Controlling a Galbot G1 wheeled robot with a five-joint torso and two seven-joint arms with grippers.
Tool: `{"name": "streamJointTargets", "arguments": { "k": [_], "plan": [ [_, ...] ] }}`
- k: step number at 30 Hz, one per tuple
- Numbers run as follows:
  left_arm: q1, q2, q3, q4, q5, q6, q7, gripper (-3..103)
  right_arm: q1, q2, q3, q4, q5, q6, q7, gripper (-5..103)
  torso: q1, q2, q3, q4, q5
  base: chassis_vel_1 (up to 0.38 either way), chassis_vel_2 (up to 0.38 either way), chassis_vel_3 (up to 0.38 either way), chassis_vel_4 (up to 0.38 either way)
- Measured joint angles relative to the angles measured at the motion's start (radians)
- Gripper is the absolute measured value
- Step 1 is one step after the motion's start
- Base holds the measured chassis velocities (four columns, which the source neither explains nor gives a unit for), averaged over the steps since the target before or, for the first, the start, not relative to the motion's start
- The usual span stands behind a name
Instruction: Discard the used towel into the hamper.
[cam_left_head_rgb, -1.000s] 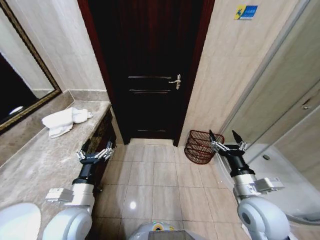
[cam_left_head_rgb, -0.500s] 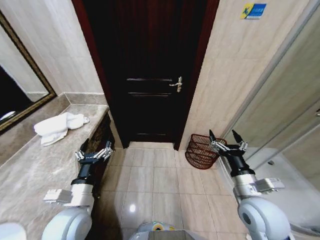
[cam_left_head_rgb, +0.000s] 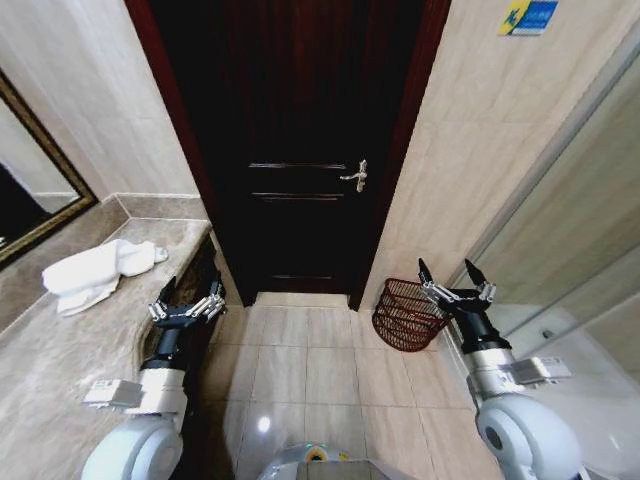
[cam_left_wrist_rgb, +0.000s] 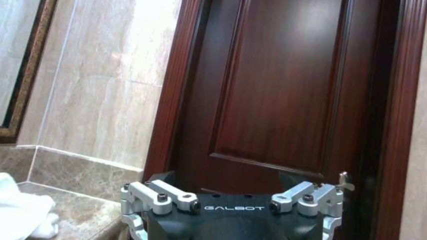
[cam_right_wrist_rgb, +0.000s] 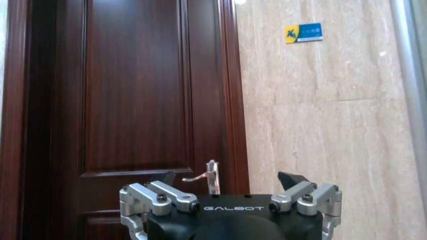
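Change since the earlier frame: the head camera has moved forward, toward the door; both arms unchanged in pose.

Towel (cam_left_head_rgb: 92, 274): white, crumpled, on the tabletop (cam_left_head_rgb: 60, 370), long axis toward the door (cam_left_head_rgb: 300, 150). It lies forward-left of the left end effector (cam_left_head_rgb: 186, 300), the nearer one, fingers wide and empty.

Hamper (cam_left_head_rgb: 408, 313): floor, just beside the right end effector (cam_left_head_rgb: 454, 282), also wide and empty.

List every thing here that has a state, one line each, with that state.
Towel: crumpled on the counter, not held.
Hamper: tilted on the floor by the door frame, nothing seen inside.
Door: closed, handle level.
Left claw: open, empty, raised beside the counter edge.
Right claw: open, empty, raised near the hamper.
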Motion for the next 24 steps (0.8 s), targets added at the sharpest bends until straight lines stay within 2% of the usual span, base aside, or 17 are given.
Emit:
{"name": "streamJointTargets", "arguments": {
  "k": [8,13,24],
  "plan": [
    [-0.001,-0.002,-0.003,0.0,0.002,-0.007,-0.022,100,-0.001,-0.006,0.001,0.001,0.001,0.007,0.001,100,0.0,0.0,0.0,0.0001,0.0002,-0.145,0.14,0.146,-0.143],
    [-0.004,-0.012,-0.013,-0.001,0.0,-0.032,-0.034,100,0.002,-0.007,-0.013,0.012,-0.002,0.003,0.053,100,0.0,0.0,0.0,-0.0001,0.0001,-0.133,0.118,0.128,-0.129],
    [0.003,-0.019,-0.013,-0.012,-0.005,-0.045,-0.066,100,-0.008,-0.009,-0.012,0.014,-0.021,0.013,0.027,100,-0.001,0.0,0.0,-0.0001,0.0001,-0.023,0.036,0.037,-0.025]
  ]
}}
